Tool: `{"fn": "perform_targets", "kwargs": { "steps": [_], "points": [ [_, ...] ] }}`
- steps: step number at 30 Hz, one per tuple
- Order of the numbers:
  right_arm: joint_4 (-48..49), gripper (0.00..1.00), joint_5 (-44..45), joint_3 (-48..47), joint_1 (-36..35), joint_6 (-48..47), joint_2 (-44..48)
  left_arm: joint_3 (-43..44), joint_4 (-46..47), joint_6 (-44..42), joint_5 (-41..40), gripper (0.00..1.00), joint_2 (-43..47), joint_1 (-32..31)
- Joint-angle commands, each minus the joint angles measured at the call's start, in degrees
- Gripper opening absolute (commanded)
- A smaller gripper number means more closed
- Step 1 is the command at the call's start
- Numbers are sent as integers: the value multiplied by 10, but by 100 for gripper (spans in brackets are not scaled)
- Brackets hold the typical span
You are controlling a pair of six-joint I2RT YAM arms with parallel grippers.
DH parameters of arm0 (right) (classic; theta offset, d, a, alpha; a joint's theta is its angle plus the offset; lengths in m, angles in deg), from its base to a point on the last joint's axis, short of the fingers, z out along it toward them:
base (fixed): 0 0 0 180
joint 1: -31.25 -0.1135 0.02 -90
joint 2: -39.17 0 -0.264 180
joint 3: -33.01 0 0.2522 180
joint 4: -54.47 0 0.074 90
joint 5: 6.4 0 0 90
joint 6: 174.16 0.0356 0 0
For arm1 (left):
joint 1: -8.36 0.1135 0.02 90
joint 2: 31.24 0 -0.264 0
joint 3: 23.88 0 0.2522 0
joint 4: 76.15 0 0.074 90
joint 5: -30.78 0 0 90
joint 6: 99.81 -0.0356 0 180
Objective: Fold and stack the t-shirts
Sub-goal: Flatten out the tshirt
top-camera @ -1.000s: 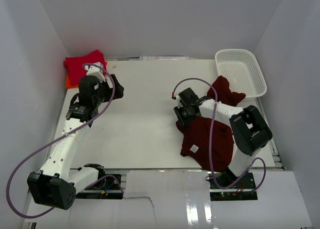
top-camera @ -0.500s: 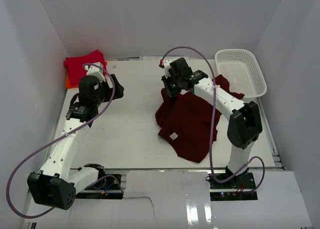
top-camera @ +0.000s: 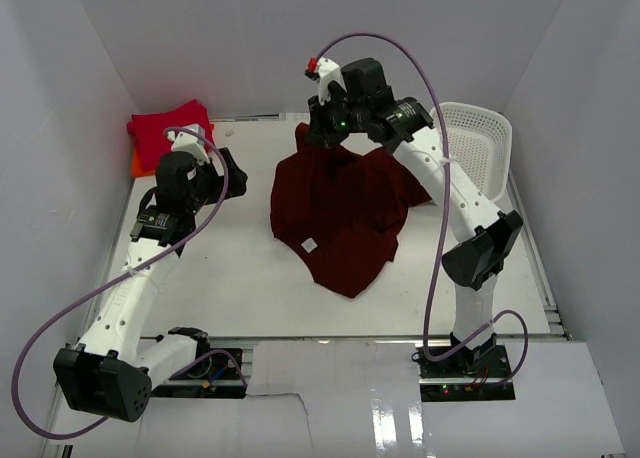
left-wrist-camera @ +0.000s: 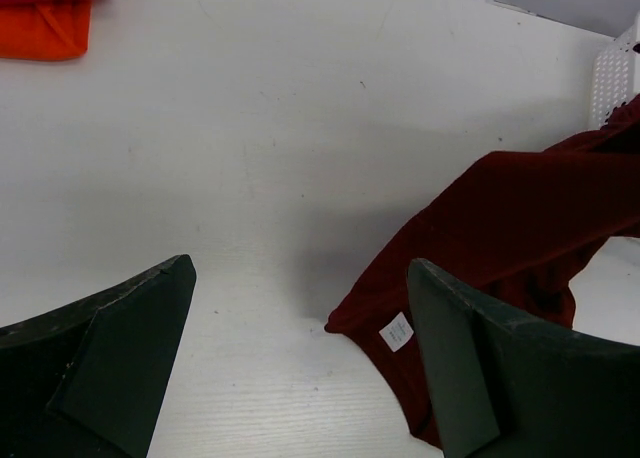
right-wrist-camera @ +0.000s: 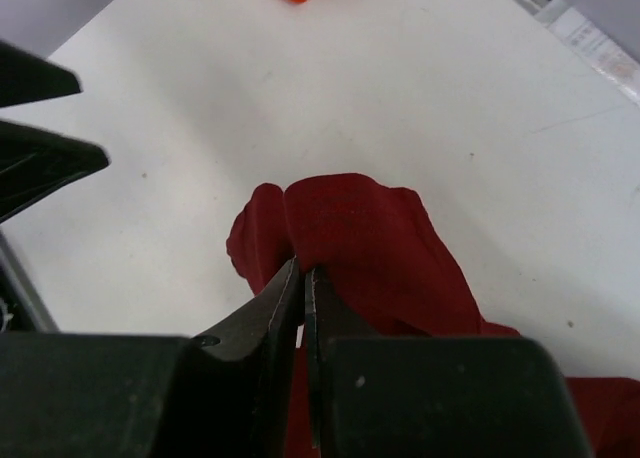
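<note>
Edge of maroon shirt (top-camera: pixel 340 213) pinched aloft, hem touching table (top-camera: pixel 240 268)

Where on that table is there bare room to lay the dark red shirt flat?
The widest bare patch of table lies between the left arm and the maroon shirt hanging from the right end effector, running to the near edge. The right side is crowded by shirt and basket; the far-left corner holds the folded red shirt atop the orange shirt.
</note>
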Motion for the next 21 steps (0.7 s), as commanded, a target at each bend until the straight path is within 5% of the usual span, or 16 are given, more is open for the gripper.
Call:
{"fn": "perform_targets", "kwargs": {
  "steps": [1,16,21],
  "points": [
    [19,11,-68,27,-13,-2,60,2,3,8,7,98,11,4],
    [31,11,-58,95,-30,-17,110,-118,219,-23,288,98,44,3],
    [31,11,-56,107,-30,-18,113,-141,291,-5,361,88,35,3]
  ]
}}
